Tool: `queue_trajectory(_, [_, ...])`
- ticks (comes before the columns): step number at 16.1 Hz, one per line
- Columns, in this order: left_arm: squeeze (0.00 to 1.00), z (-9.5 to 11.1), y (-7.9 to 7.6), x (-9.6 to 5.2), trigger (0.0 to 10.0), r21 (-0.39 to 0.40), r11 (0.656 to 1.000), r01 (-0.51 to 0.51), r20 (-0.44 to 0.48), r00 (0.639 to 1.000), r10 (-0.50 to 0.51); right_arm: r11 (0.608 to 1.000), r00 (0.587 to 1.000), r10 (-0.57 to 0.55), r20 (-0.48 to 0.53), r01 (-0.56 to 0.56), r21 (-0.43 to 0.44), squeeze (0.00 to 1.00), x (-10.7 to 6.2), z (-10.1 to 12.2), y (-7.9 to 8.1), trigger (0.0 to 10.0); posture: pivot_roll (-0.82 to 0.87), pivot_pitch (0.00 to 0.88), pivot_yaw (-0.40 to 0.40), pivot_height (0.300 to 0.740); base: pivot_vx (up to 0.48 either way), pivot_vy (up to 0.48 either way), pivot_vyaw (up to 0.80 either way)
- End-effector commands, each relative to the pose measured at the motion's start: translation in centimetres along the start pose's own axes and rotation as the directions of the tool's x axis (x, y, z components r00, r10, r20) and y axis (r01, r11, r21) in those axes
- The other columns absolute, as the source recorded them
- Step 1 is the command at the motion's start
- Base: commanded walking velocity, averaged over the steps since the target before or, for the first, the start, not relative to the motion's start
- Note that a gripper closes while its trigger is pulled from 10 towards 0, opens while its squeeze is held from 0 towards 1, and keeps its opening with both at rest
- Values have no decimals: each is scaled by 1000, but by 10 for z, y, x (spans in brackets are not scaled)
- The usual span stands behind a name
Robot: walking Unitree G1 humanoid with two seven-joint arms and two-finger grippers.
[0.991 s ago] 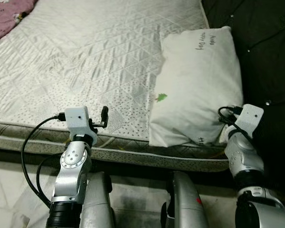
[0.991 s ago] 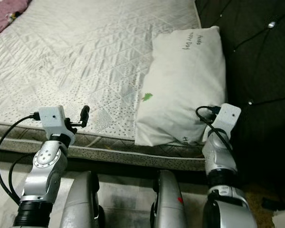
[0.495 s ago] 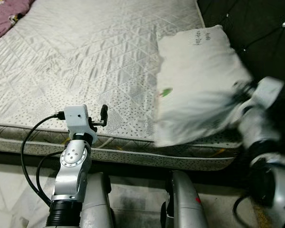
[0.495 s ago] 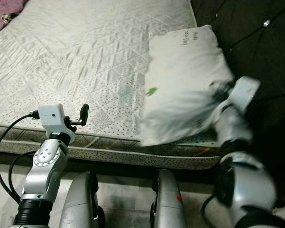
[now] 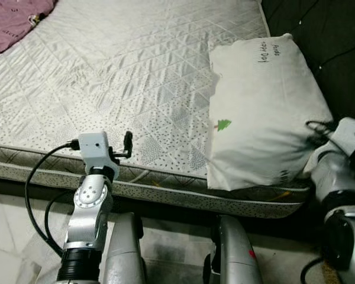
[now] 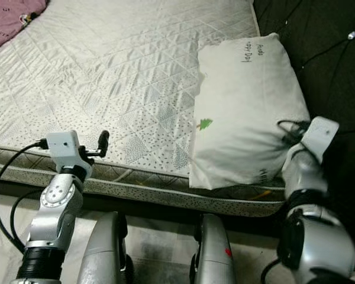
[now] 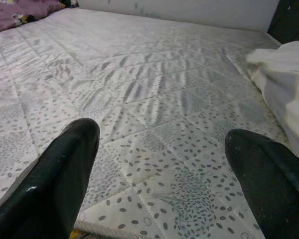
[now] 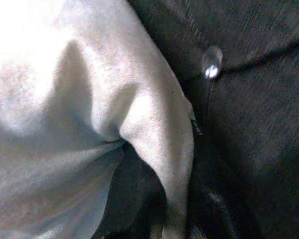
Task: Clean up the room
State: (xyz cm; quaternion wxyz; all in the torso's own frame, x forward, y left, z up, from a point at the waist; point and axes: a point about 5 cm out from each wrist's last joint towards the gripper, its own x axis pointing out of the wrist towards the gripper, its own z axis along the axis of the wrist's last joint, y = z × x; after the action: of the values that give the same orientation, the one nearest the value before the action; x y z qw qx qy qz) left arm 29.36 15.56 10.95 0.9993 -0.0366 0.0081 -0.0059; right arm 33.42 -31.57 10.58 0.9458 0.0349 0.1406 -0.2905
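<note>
Pillow-wise, things had shifted: a second before, the white pillow point(image 5: 263, 112) was lying flat at the right side of the mattress point(image 5: 118, 77); half a second before, it was a lifted blur with my right arm swinging up, and now it was down again, sitting a bit higher up the bed and closer to the dark tufted headboard point(image 6: 325, 35). Its near corner hung slightly over the mattress's front edge.

My right gripper point(image 8: 174, 219) was tucked against that lower right corner of the pillow, right beside the headboard. I honestly couldn't tell if the fingers were pinched on the fabric or not; the wrist view was just white cloth and dark upholstery with one shiny button point(image 8: 212, 62).

My left gripper point(image 7: 164, 164) hovered over the front edge of the mattress, fingers spread wide, holding nothing.

My guess was the pillow was nearly where it belonged at the head of the bed. A purple blanket point(image 5: 15, 21) was bunched at the far left corner, probably next.
</note>
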Motion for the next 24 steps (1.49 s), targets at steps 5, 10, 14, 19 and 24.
queue_trajectory(5, [0,3,-1,11,10000,14,1000,15,7,1000,-15,994,995,95,25,-93,-59,1000,-8,-9,30,10000,26,0,-10,582,0,0,0])
queue_trajectory(10, [0,6,2,15,10000,-1,1000,-14,31,999,14,991,991,107,82,-100,-91,1000,-19,-18,40,10000,12,0,-16,582,0,0,0])
queue_trajectory(14, [0,7,3,18,10000,-5,1000,-19,49,999,20,982,978,173,120,-162,-95,1000,-40,-32,53,10000,-8,0,-13,582,0,0,0])
queue_trajectory(19, [0,15,12,23,10000,-17,999,-50,99,994,51,975,953,219,211,-202,-97,1000,-62,-28,48,10000,-23,0,-3,582,0,0,0])
queue_trajectory(24, [0,23,9,21,10000,-10,999,-45,168,985,46,899,757,428,494,-413,-147,1000,-100,27,99,10000,-28,0,16,582,0,0,0])
